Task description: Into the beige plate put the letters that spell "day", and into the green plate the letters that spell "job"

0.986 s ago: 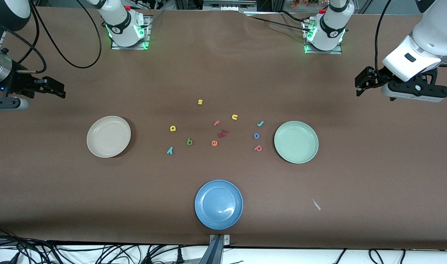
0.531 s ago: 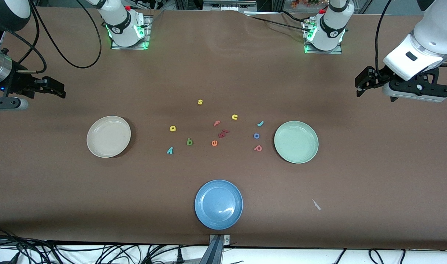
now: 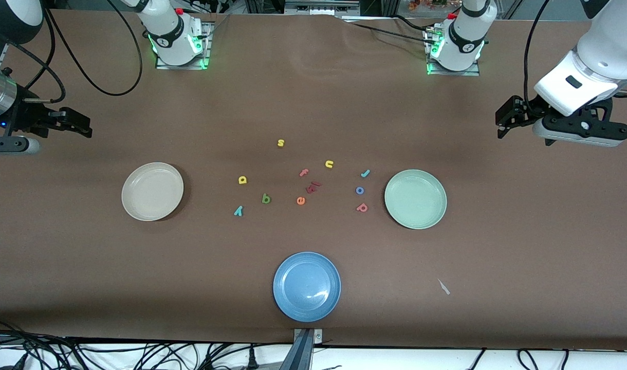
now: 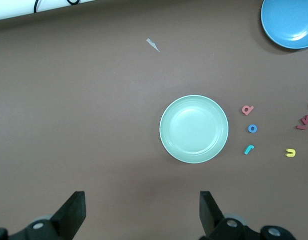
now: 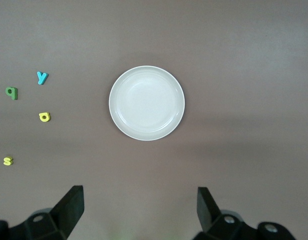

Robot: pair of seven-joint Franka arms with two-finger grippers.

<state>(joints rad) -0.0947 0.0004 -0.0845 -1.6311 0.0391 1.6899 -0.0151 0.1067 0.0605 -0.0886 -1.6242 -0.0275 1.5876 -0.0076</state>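
Brown table, nothing sorted yet. "day" letters (image 3: 247,195) lie beside beige plate (image 3: 152,191), toward the right arm's end; "job" letters (image 3: 362,190) just beside green plate (image 3: 415,199). Left gripper (image 4: 141,212) and right gripper (image 5: 138,210) hover wide open, empty. Risk: grabbing lookalike "u" (image 3: 329,164) or "e" (image 3: 300,200). Since earlier, left gripper shifted slightly.

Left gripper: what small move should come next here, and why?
Probably bring the open left gripper, hanging above bare table at its arm's end, down over the teal hooked "j", since the pale green plate holds nothing and the "j" lies beside it. The right gripper waits, open.
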